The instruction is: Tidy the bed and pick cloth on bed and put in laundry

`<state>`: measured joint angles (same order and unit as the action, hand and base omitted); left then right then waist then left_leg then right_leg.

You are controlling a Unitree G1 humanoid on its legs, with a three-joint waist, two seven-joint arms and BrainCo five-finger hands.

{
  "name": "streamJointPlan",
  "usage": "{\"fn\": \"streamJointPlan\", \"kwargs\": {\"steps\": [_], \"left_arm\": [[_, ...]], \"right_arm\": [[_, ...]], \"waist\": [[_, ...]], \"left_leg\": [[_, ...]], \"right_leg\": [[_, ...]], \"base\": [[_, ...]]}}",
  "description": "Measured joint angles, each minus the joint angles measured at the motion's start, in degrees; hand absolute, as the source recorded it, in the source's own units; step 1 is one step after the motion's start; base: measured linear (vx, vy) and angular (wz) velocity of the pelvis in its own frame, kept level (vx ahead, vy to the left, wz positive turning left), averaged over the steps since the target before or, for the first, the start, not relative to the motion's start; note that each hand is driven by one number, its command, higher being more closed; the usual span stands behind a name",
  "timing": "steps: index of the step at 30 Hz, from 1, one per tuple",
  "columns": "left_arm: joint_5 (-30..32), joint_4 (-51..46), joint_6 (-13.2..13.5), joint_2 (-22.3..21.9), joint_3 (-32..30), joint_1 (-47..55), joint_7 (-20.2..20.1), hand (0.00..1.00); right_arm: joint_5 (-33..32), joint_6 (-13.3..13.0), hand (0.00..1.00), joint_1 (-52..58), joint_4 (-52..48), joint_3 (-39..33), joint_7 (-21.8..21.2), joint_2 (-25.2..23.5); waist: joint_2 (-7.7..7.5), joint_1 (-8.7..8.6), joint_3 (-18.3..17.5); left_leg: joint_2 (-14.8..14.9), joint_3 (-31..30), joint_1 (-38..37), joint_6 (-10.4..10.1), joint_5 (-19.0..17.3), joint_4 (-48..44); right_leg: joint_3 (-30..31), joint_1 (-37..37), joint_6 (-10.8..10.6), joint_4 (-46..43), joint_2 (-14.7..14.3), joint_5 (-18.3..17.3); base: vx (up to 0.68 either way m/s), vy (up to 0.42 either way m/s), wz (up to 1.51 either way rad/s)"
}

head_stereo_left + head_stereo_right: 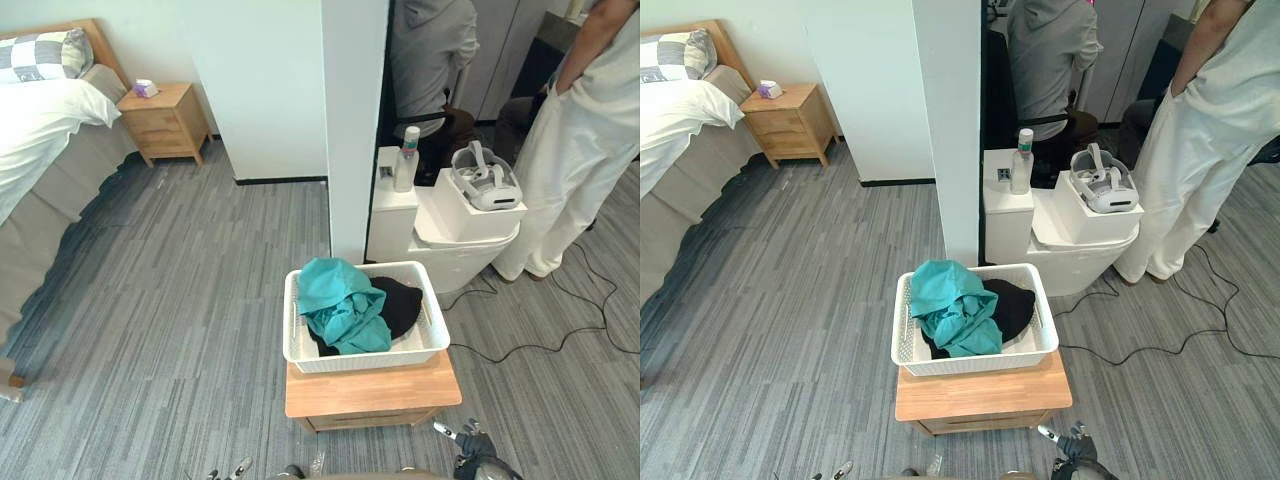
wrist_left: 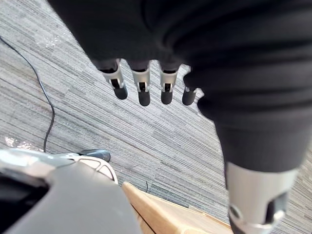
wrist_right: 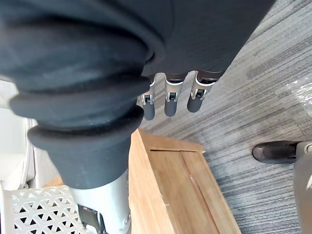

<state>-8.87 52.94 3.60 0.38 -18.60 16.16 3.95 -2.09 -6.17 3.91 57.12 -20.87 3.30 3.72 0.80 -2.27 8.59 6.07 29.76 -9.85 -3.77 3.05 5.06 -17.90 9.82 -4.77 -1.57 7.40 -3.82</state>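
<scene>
A white laundry basket (image 1: 300,345) sits on a low wooden stool (image 1: 370,392) just in front of me. Inside it lie a teal cloth (image 1: 340,300) and a black cloth (image 1: 402,303). The bed (image 1: 45,130), with a white duvet and a checked pillow (image 1: 40,55), stands at the far left; no loose cloth shows on the part I see. My left hand (image 2: 141,92) hangs open over the grey floor, holding nothing. My right hand (image 3: 168,100) hangs open beside the stool (image 3: 180,185), also with nothing in it, and shows low down as the right hand (image 1: 475,445).
A white pillar (image 1: 355,120) rises behind the basket. Beside it, a white unit carries a bottle (image 1: 407,158) and a headset (image 1: 482,183). One person stands at the right (image 1: 580,140), another sits behind (image 1: 430,50). A wooden nightstand (image 1: 165,120) flanks the bed.
</scene>
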Motion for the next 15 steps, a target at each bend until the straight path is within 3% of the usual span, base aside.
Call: {"fn": "streamJointPlan", "kwargs": {"steps": [8, 12, 14, 15], "left_arm": [[-0.01, 1.75, 0.62, -0.17, 1.45, -2.77, 0.11, 0.0], [-0.01, 4.95, 2.13, 2.41, 7.18, -5.21, 0.2, 0.0], [-0.01, 6.72, 2.69, 3.63, 10.0, -6.5, 0.24, 0.0], [0.0, 7.53, 3.26, 4.47, 12.08, -7.86, 0.3, 0.0]], "right_arm": [[-1.62, -0.08, 0.0, 3.12, 1.23, -0.33, -0.23, -1.76], [-4.34, -0.18, 0.0, 3.67, 2.87, -0.75, -0.25, -2.28], [-5.0, -0.12, 0.0, 4.02, 3.33, -0.8, -0.26, -2.29], [-5.72, -0.12, 0.0, 3.95, 3.23, -0.73, -0.33, -2.3]], "waist": [[0.04, -0.01, -0.12], [-0.1, -0.01, -0.28], [-0.5, 0.0, -0.3], [-0.41, -0.17, -0.18]], "left_leg": [[-1.37, -3.26, 0.03, 0.11, 0.06, 0.5], [-2.99, -6.69, -0.65, 0.27, 0.17, 0.47], [-3.2, -9.49, -1.0, 0.29, 0.17, 0.45], [-3.17, -11.27, -0.36, 0.67, 0.42, 0.47]], "right_leg": [[-2.43, 0.95, -0.78, -0.75, 1.21, -0.81], [-2.64, 1.86, -0.96, -1.41, 1.72, -0.91], [-1.15, 1.92, 0.17, -3.27, 1.8, -1.58], [3.69, 0.13, 2.13, -6.85, 1.58, -2.84]], "base": [[0.01, 0.011, 0.17], [0.03, 0.025, 0.15], [0.0, 0.026, 0.38], [-0.08, 0.046, 0.68]]}}
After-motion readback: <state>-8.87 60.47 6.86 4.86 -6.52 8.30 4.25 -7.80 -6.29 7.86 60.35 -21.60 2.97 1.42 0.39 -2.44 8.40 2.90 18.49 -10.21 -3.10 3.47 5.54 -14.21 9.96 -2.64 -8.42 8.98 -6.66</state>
